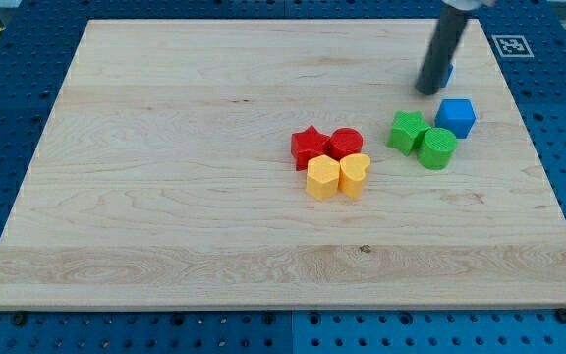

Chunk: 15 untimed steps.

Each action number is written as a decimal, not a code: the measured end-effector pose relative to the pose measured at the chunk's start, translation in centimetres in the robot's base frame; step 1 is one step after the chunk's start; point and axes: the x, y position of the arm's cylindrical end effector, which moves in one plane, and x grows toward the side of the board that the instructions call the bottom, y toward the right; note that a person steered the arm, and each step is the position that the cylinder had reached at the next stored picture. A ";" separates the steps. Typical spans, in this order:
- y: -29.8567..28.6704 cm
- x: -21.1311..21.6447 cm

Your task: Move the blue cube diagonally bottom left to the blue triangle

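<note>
1. The counter [165, 197] is a pale wooden board, and my tool, a plain rod with nothing to open, close or grip, stands on it near the view's top right.
2. My tip [427, 91] rests just at the view's left of the blue triangle [448, 73], which the rod mostly hides; only a sliver shows.
3. The blue cube [456, 117] sits below and slightly right of my tip, clear of it. I judge it must go to the triangle's lower left, so I need to get round it.
4. The green star [407, 131] and green cylinder [438, 147] crowd just below my tip, narrowing that route.
5. The red star [309, 147], red block [345, 144] and two yellow blocks [338, 176] cluster well to my lower left, out of play.
</note>
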 end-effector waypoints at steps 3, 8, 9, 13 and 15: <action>5.5 -0.8; 4.8 -3.0; 6.0 -3.1; 3.3 -7.4; 4.6 -4.5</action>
